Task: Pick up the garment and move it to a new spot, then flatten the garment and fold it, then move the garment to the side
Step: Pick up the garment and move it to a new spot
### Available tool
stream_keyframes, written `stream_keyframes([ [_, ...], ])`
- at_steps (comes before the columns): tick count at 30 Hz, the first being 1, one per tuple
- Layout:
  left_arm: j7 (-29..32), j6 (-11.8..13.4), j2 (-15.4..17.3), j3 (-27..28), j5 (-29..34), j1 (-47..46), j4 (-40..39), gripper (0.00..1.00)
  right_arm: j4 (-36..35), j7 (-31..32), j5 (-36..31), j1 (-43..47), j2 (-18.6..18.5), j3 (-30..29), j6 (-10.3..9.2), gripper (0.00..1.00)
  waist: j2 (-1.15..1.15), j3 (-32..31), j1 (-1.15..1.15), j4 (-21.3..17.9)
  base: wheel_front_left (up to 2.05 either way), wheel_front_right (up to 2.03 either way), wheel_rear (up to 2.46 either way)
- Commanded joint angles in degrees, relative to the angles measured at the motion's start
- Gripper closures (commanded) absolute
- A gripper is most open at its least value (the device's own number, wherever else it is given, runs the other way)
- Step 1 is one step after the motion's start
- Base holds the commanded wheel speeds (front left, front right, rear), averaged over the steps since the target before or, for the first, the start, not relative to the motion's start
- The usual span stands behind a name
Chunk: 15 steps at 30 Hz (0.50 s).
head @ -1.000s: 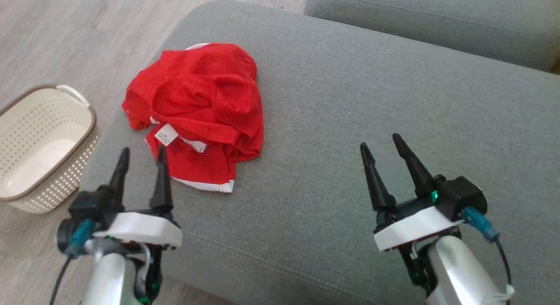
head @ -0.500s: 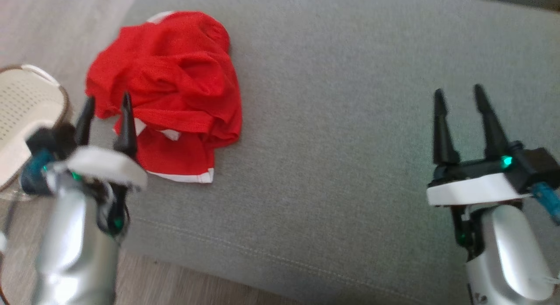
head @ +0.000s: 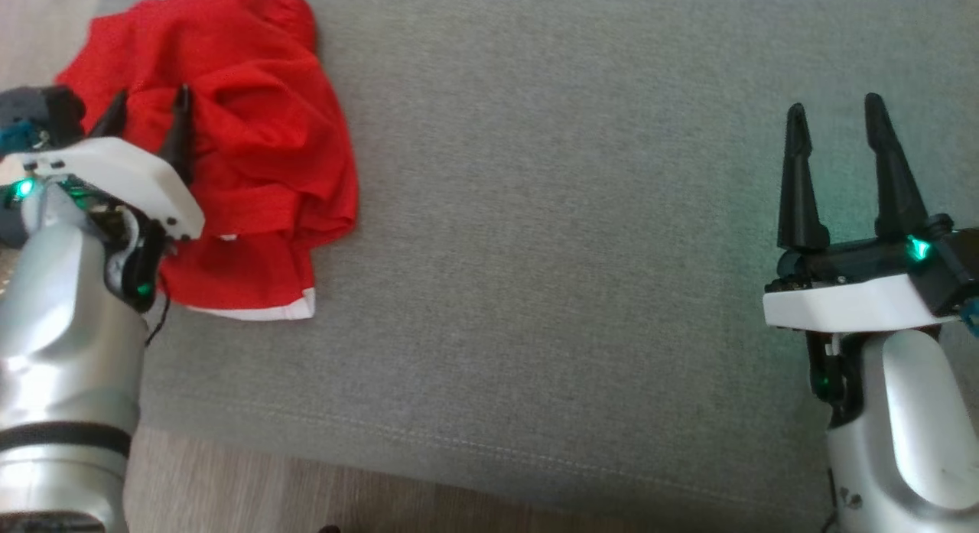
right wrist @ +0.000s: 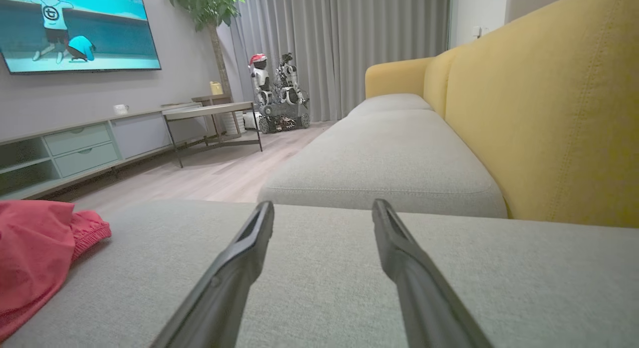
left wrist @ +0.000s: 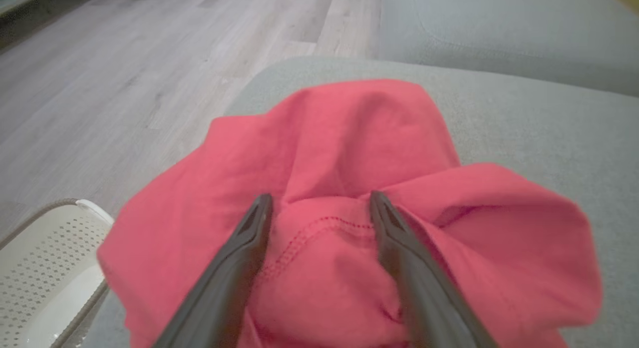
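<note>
The red garment (head: 252, 135) lies crumpled at the far left of the grey sofa cushion (head: 574, 250), close to the cushion's left edge. The heap runs longer from far to near than from left to right, and its white-trimmed hem (head: 260, 313) is the nearest part. The left claw (head: 151, 97) is by far the nearer one. It hangs directly over the left part of the heap with its jaws spread wide and nothing in them, and its fingers point toward the far side. In the left wrist view they straddle a raised fold crossed by a stitched seam (left wrist: 319, 223). I cannot tell whether the tips already touch the cloth. The garment sits right under and just ahead of this claw, so the pick likely calls for a short drop and a close on that fold. The right claw (head: 834, 105) is also wide open and empty, over bare cushion well to the right of the garment. A perforated basket (left wrist: 45, 268) stands on the floor just off the cushion's left edge.
</note>
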Motion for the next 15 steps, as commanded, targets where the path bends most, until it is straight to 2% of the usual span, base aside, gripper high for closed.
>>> stream_keyframes([
  [1, 0.3, 0.0, 3.6, 1.0, -0.4, -2.5, -0.3, 0.00, -2.1, 0.1, -0.4, -1.0, -0.1, 1.8, 0.44, 0.00, 0.00, 1.0, 0.00, -1.1, 0.00, 0.00, 0.00],
  [4, 2.6, 0.0, 4.4, -2.1, -1.5, -4.0, 3.0, 0.00, -2.1, 0.0, -0.4, -1.1, -0.1, 2.3, 0.44, 0.00, 0.00, 1.4, 0.00, -1.8, 0.00, 0.00, 0.00],
  [5, 3.2, 0.0, 4.6, -3.1, -2.2, -4.3, 3.7, 0.20, -2.0, 0.0, -0.3, -1.1, -0.1, 2.4, 0.44, 0.00, 0.00, 1.5, 0.00, -2.0, 0.00, 0.00, 0.00],
  [6, 3.4, 0.0, 4.9, -4.0, -3.0, -4.6, 4.2, 0.86, -1.9, 0.0, -0.3, -1.1, -0.1, 2.5, 0.44, 0.00, 0.00, 1.4, 0.00, -2.1, 0.00, 0.00, 0.00],
  [7, 3.2, 0.0, 5.1, -4.8, -3.7, -4.9, 4.5, 1.00, -1.8, -0.1, -0.2, -1.0, -0.1, 2.5, 0.44, 0.00, 0.00, 1.3, 0.00, -2.2, 0.00, 0.00, 0.00],
  [11, 0.3, 0.0, 6.2, -6.8, -5.7, -5.6, 5.1, 1.00, -0.9, -0.3, 0.2, -0.6, -0.1, 2.5, 0.44, 0.00, 0.00, 0.0, 0.00, -2.1, 0.00, 0.00, 0.00],
  [15, -4.5, 0.0, 5.8, -6.7, -8.0, -5.9, 4.8, 1.00, 0.3, -0.6, 1.2, -0.1, -0.1, 2.8, 0.44, 0.00, 0.00, -2.0, 0.00, -1.5, 0.00, 0.00, 0.00],
])
